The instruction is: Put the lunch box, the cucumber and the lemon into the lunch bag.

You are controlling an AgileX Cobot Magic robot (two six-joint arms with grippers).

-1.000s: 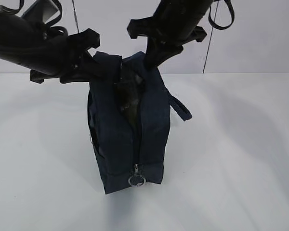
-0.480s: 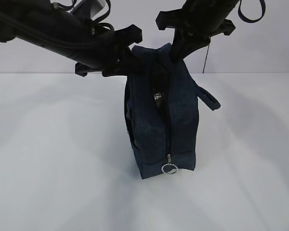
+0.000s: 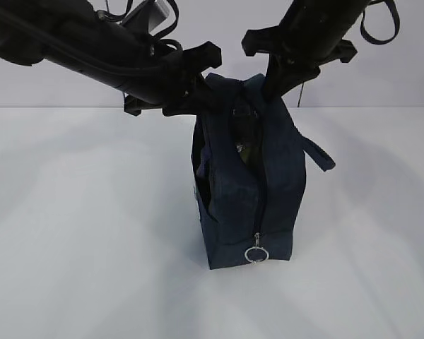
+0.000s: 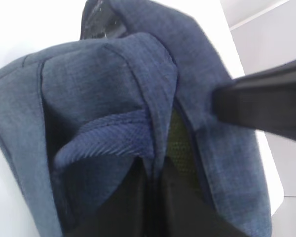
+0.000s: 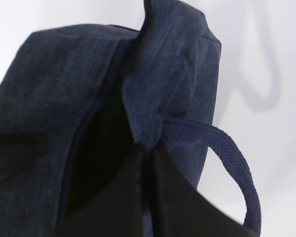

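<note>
Your left gripper (image 3: pixel 206 92) is clamped on the bag (image 3: pixel 249 191) fabric at the top left edge; in the left wrist view the dark fingers (image 4: pixel 138 207) meet on a fold of navy cloth right by a strap (image 4: pixel 101 143). Your right gripper (image 3: pixel 272 88) is pinched shut on the top right edge; the right wrist view shows its fingers (image 5: pixel 148 197) closed on the fabric just beside the other strap (image 5: pixel 227 158), which loops out to the right. Both arms come in from above, one from each side, and the bag hangs between them with its zipper end facing the exterior camera. The ring pull (image 3: pixel 256 255) sits low near the bottom of that face. The zipper gap is open in the upper part, and something green (image 3: pixel 244 152) shows inside it; the left wrist view shows the same green patch (image 4: pixel 180 143) in the gap, too little to tell which item. Can't tell if the bag bottom touches the table (image 3: pixel 78 233) or hangs just above it. Lunch box, cucumber and lemon can't be made out as such in any view.
</note>
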